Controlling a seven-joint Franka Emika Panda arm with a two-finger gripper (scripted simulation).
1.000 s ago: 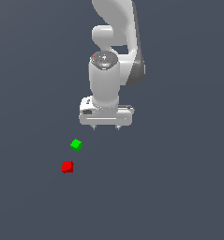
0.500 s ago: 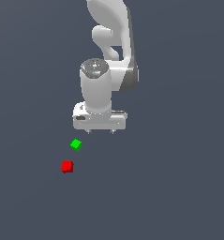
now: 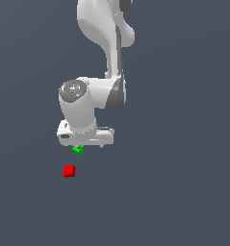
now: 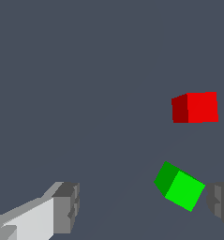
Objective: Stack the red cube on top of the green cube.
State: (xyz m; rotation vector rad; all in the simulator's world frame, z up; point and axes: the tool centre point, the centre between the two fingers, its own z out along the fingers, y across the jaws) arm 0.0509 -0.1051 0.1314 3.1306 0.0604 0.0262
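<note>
Grey fingertips (image 4: 66,206) of your gripper (image 4: 144,206) are spread wide, holding nothing; green cube (image 4: 180,185) between them, red cube (image 4: 196,107) apart

One red cube (image 4: 195,107), one green cube (image 4: 180,186), apparently nothing more.

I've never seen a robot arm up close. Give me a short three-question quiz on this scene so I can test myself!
1. True or false: the red cube is already sitting on the green cube.
2. Which cube lies nearer the end effector? A) red B) green C) both equally
3. Fill in: the end effector's fingers are spread apart and holding ____.

Key
1. False: the two cubes rest apart on the surface, not touching.
2. B: in the wrist view the green cube sits close beside one fingertip, and the red one lies farther off.
3. Nothing.
</note>
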